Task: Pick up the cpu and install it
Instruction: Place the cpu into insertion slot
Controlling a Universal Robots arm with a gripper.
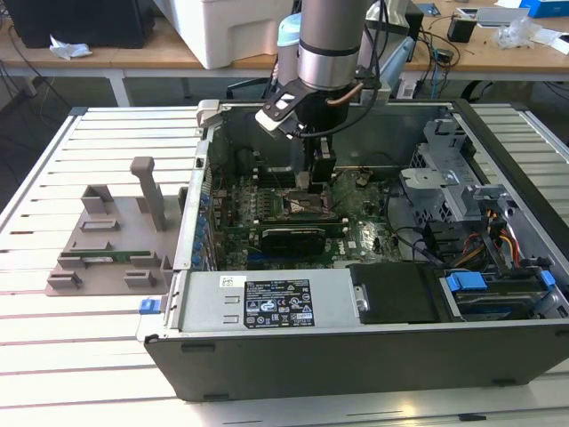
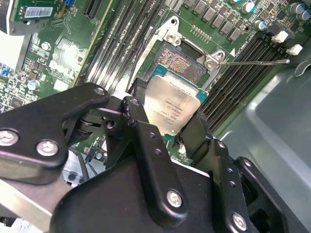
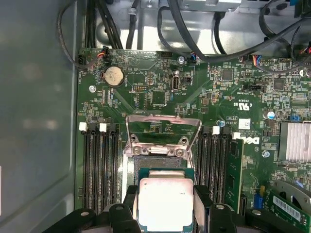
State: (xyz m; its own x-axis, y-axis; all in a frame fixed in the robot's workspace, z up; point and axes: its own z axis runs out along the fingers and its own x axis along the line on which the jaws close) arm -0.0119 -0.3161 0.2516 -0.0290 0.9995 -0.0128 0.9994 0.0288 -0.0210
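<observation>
Currently the black two-fingered gripper (image 2: pixel 167 115) is closed on the cpu, a small flat square chip with a shiny silver-white metal top plate (image 2: pixel 172 107). It is pinched by two opposite edges between the dark fingers (image 2: pixel 137 104). In the exterior view the gripper (image 1: pixel 318 173) is seen lowered into the open grey computer case (image 1: pixel 356 356), above the middle of the green motherboard (image 1: pixel 356 233).

In the first wrist view the cpu (image 3: pixel 165 204) is held just short of the open processor socket (image 3: pixel 160 167). The socket's hinged metal retaining frame (image 3: pixel 163 126) is raised beyond it. Rows of black memory slots (image 3: pixel 97 165) run along both sides of the socket.

Risks, as judged:
- Offset. In the second wrist view the socket's contact field (image 2: pixel 182 60) is exposed past the far edge of the chip, so chip and socket are not lined up. A descent from here could land a corner on the socket rim.
- Tilt. Whether the chip is level cannot be told. A tilted entry could bend contacts.
- Slip. Only thin edges are gripped, so a nudge against the socket wall could rotate the chip in the jaws.
- Whether the chip is touching the socket cannot be told.

Appearance: the top plate is bright and reflective, with faint print, a thin darker rim and a green border at the edge.
</observation>
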